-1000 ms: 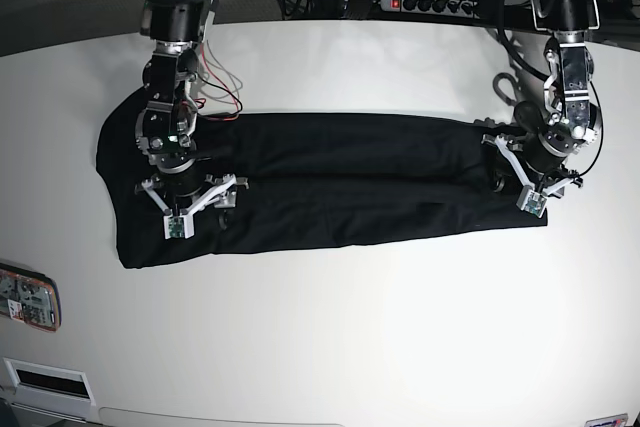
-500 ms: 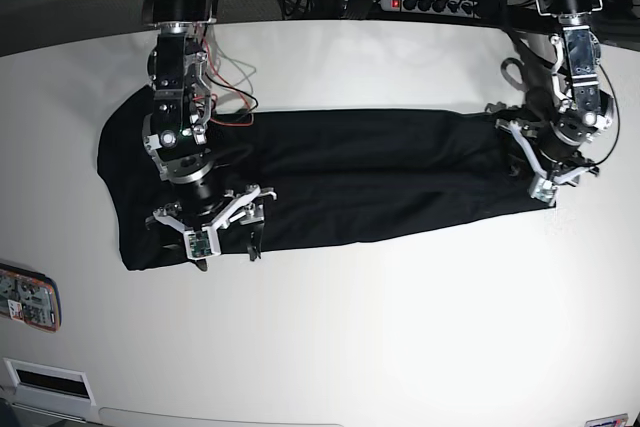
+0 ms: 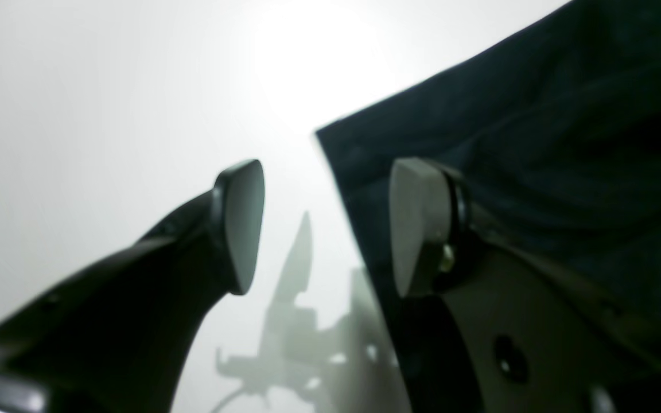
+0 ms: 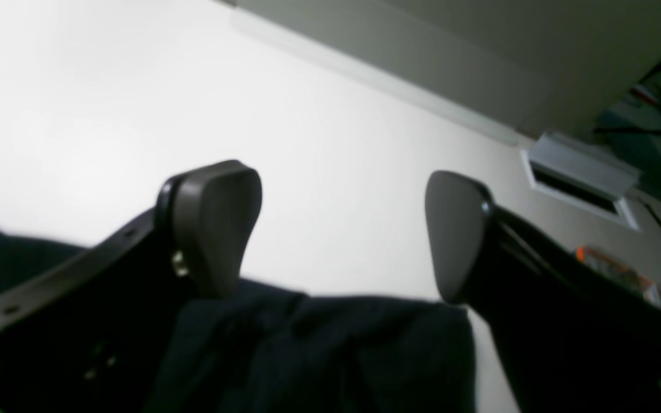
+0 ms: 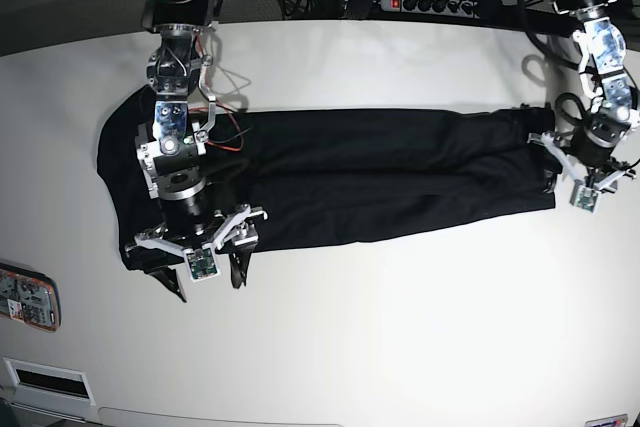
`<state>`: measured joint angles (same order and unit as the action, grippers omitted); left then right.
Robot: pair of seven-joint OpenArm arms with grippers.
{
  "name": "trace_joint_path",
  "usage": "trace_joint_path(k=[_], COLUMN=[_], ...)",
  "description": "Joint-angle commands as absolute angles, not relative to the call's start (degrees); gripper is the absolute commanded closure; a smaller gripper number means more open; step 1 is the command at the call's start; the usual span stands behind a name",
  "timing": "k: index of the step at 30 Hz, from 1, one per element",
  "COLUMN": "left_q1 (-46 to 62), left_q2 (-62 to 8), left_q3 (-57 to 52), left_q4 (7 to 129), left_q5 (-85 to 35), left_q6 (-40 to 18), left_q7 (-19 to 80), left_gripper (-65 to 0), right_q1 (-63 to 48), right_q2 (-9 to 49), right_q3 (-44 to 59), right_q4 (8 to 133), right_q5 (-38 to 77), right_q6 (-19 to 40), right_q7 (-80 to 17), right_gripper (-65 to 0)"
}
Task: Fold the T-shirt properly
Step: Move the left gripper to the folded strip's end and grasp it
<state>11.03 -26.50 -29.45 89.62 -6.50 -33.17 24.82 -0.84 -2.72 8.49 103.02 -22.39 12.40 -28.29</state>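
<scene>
Both arms have risen higher above the T-shirt. Left gripper (image 3: pixel 325 229) and right gripper (image 4: pixel 342 229) gape, holding nothing. Wrist views blurred.

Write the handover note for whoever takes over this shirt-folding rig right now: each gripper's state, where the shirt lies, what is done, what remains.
Left gripper: open, empty, at the T-shirt's end corner, one finger over cloth, the other over bare table.
Right gripper: open, empty, over the shirt's near edge at the opposite end.
Shirt: lying flat as a long narrow band across the table.
Done: lengthwise folding appears made.
Left: fold the band end to end, then tidy.
</scene>
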Motion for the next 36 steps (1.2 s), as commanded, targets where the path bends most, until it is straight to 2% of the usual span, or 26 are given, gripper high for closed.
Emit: trace_joint_path(k=[1,9,13,18,29,36], left_q1=[10.8,21.2,21.8,21.4,20.8,19.7], left_q2=[-29.3,-35.8,-37.3,-37.6,-37.1,-32.5], left_q3=[-30.3,-30.5,-30.5,-30.7,-30.5,-28.3], left_q4=[90.7,87.9,81.2,73.9,66.9,66.2], left_q5=[-10.7,-41.6,-50.0,-50.4,-50.4,-50.2], left_q6=[-32.9,-33.0,-34.7,-39.8,-40.0,-40.0], left_q7=[23.3,23.3,23.3,23.3,23.3,23.3], left_gripper=[-33.8,-33.7,-33.5,-33.4,-33.4,-33.4], right_q1=[0.0,-0.2,-2.9,-3.6,-5.8,-8.1], right_q2=[-2.6,-2.7,-2.7,-2.7,-2.4,-2.4], right_q3=[8.4,8.4,8.4,8.4,8.7,8.7], right_q4=[104.7,105.0,105.0,105.0,106.2,106.3], right_q5=[-21.8,-21.8,-21.8,-21.8,-21.8,-21.8], right_q6=[12.0,12.0,12.0,12.0,12.0,12.0], right_q7=[-26.9,-26.9,-26.9,-26.6,-26.5,-26.5], right_gripper=[-46.4,-46.4,-46.4,-46.4,-46.4,-46.4])
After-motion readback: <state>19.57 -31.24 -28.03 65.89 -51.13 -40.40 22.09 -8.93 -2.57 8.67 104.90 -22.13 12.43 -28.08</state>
